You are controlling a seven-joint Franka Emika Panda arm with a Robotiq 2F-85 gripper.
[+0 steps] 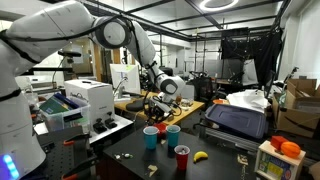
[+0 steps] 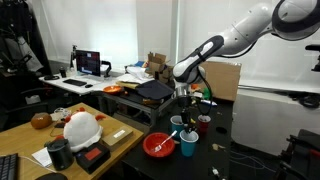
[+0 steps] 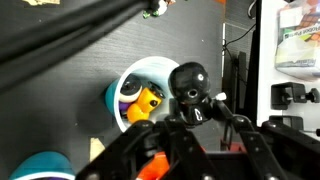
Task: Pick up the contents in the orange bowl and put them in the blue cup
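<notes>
At the centre of the dark bench [image 2: 228, 160], the arm [image 2: 240, 35] comes in from the upper right of an exterior view and holds the gripper [image 2: 185, 108] just above a cluster of cups. The orange bowl [image 2: 160, 145] sits on the bench at lower centre of that view, below and left of the gripper. A white fork or spoon lies in it. Just right of the bowl stands the blue cup [image 2: 188, 146], directly under the gripper. Behind that is a teal cup [image 2: 177, 124], a paler blue. A red cup [image 2: 203, 122] stands to its right.

In the wrist view the gripper [image 3: 193, 110] enters from the bottom edge, its dark fingers blurred and close to the lens. They are partly closed, and most likely grip something. A black round shape [image 3: 188, 78] sits just above them. The blue cup [image 3: 140, 92] lies at centre frame, seen from above, with an orange-yellow piece and a purple one inside it. The teal cup [image 3: 40, 165] shows in the lower left corner.

In an exterior view the gripper [image 1: 160, 104] hangs over the blue cup [image 1: 173, 132], and a banana [image 1: 200, 156] lies on the bench to the lower right of the cup.
</notes>
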